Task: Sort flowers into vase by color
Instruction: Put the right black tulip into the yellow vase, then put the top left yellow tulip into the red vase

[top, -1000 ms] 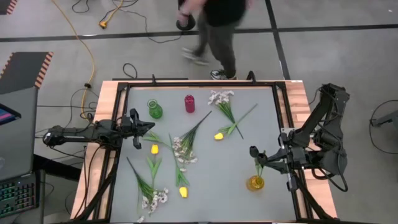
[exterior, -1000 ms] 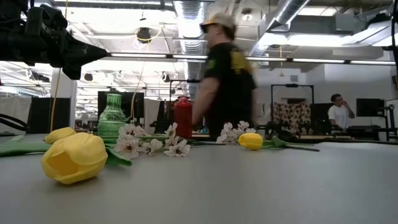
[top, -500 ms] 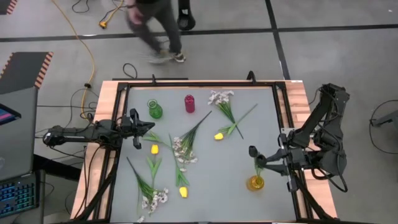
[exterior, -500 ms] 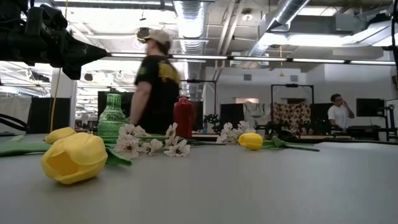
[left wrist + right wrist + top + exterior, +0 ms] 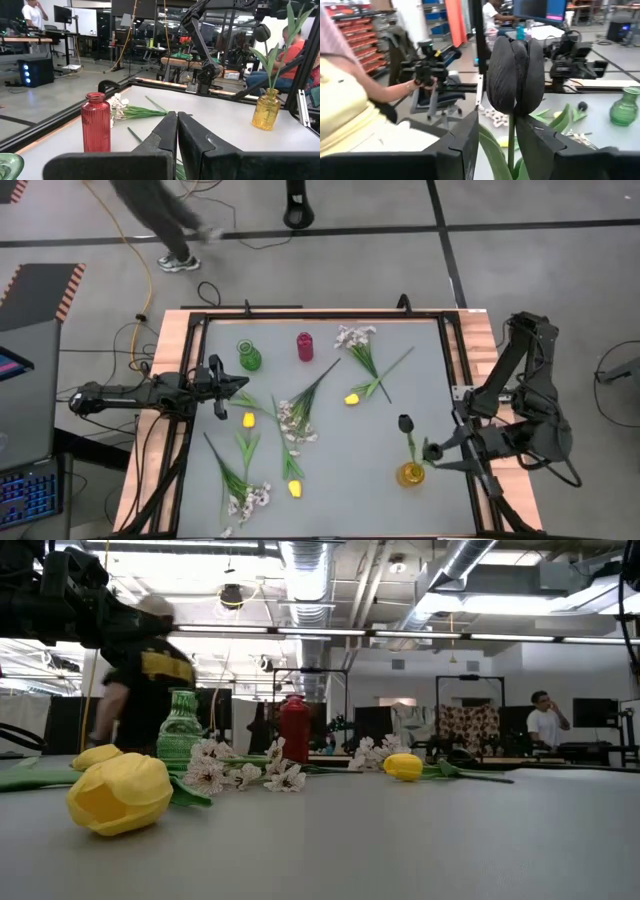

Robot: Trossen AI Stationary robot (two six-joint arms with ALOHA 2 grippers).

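Now | matte dark tulip [image 5: 515, 75] | ribbed amber glass vase [image 5: 410, 474]

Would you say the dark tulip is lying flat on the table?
No, the dark tulip stands upright with its stem in the yellow vase, as the left wrist view shows.

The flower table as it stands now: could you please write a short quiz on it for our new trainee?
1. True or false: the dark tulip stands in the yellow vase.
2. Which vases are empty? A) green vase and red vase B) yellow only
3. Fill in: the left gripper is ____.

Key: 1 true; 2 A; 3 shut. The right gripper sits beside the tulip's stem, jaws apart.
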